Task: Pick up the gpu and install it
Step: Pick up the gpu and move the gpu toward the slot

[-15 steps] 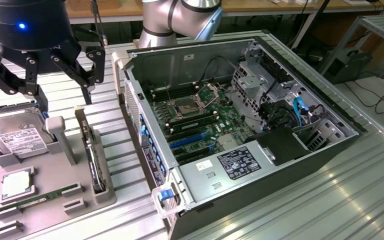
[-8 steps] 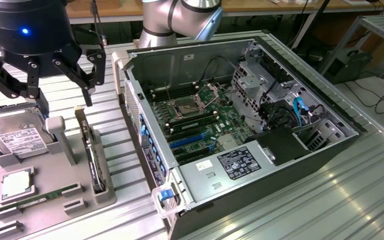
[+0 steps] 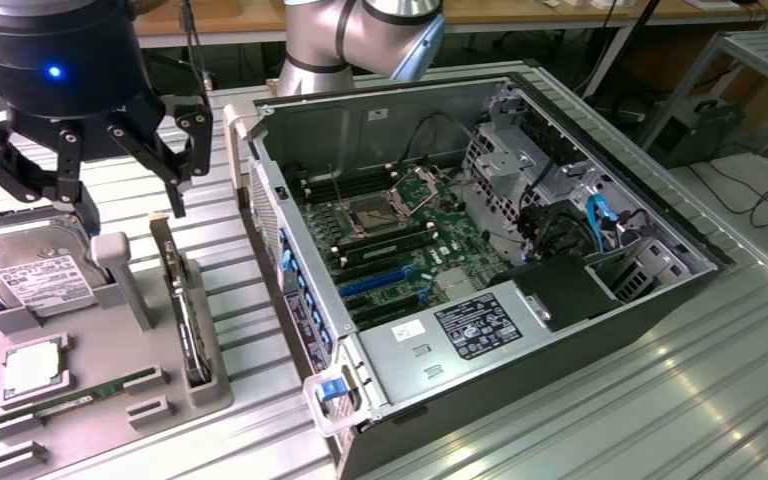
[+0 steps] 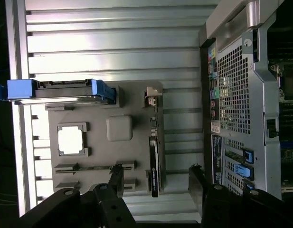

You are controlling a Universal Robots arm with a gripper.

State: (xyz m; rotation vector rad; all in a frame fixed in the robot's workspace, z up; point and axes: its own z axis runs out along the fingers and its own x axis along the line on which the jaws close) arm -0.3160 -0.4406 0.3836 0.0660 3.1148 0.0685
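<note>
The gripper [image 3: 128, 195] hangs released, jaws spread wide, above the gpu [image 3: 187, 320], which stands on edge in the grey tray [image 3: 157, 420] beside the open case [image 3: 651, 340].

Exterior view:
- The frame edge at 12 o'clock is cutting off the arm [image 3: 357, 40] and clipping the housing of the gripper [image 3: 131, 212].
- The edge at 9 o'clock is trimming the hard drive [image 3: 24, 275].
- The edge at 6 o'clock is trimming the tray [image 3: 117, 410].
- The gpu [image 3: 187, 310] is standing edge-on, so its board face is hiding.
- The print on the power supply label [image 3: 484, 325] is reading too small to make out.

Wrist view:
- The picture edge is cutting off the fingers [image 4: 117, 183] at their bases.
- One finger is covering an end of the memory stick [image 4: 89, 167].
- Glare is bleaching the square chip [image 4: 70, 140].
</note>
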